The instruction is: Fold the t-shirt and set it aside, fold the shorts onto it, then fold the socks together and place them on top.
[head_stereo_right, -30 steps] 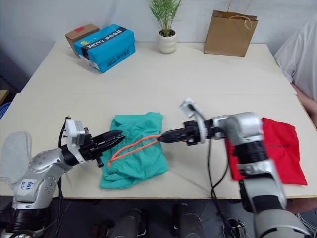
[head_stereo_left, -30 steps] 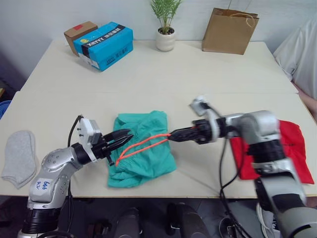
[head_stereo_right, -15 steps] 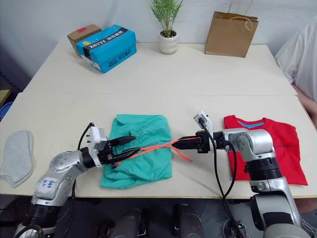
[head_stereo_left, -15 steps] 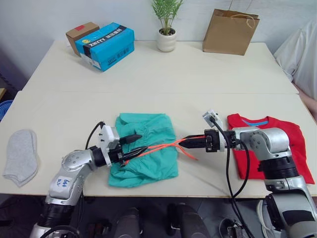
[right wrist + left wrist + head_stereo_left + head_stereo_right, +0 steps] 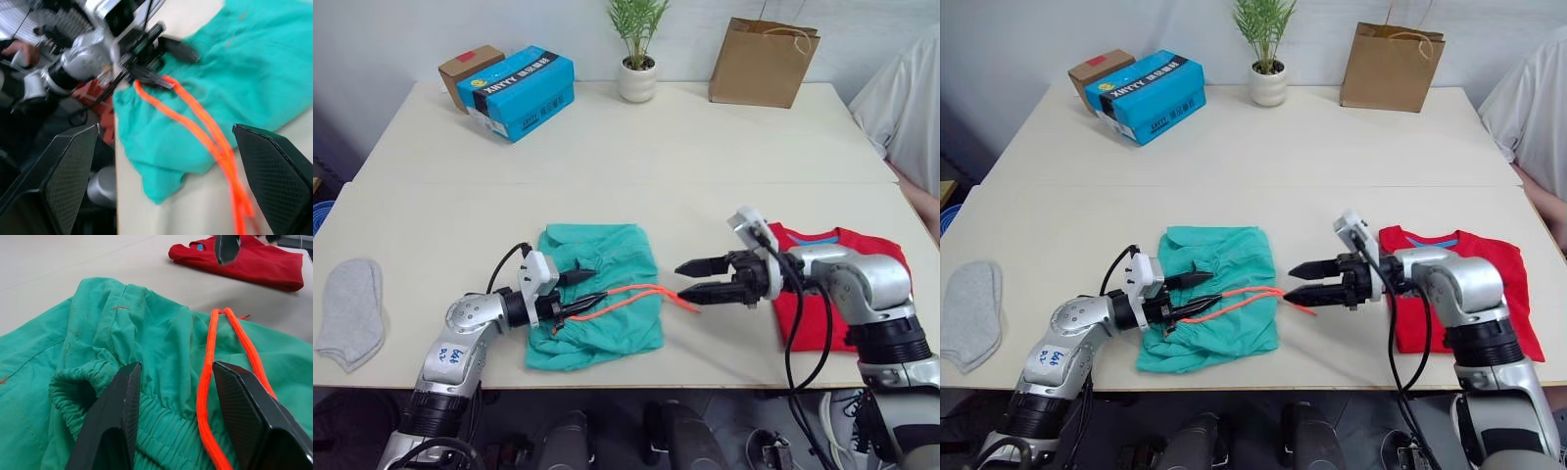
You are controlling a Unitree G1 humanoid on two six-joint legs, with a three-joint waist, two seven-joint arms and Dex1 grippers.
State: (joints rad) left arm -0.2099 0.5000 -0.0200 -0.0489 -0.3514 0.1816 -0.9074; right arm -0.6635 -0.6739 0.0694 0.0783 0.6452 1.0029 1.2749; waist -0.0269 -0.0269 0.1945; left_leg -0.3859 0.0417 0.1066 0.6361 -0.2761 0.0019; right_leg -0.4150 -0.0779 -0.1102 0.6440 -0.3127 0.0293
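Observation:
The teal shorts (image 5: 607,308) lie folded near the table's front edge, their orange drawstring (image 5: 636,292) trailing right across them onto the table. My left gripper (image 5: 597,284) is open low over the shorts' left side; in the left wrist view the gathered waistband (image 5: 161,406) sits between its fingers and the drawstring (image 5: 205,391) runs beside one. My right gripper (image 5: 679,279) stands wide open just right of the shorts, with the drawstring's end below it. The red t-shirt (image 5: 808,318) lies folded at the right, partly under my right arm. Grey socks (image 5: 352,311) lie at the far left.
At the table's back stand a blue box (image 5: 517,90), a small brown box (image 5: 468,64), a potted plant (image 5: 638,69) and a paper bag (image 5: 764,64). A person in a white shirt (image 5: 901,98) sits at the right edge.
My right gripper let go of the drawstring and opened wide; the string now lies slack. My left gripper moved right over the shorts and opened.

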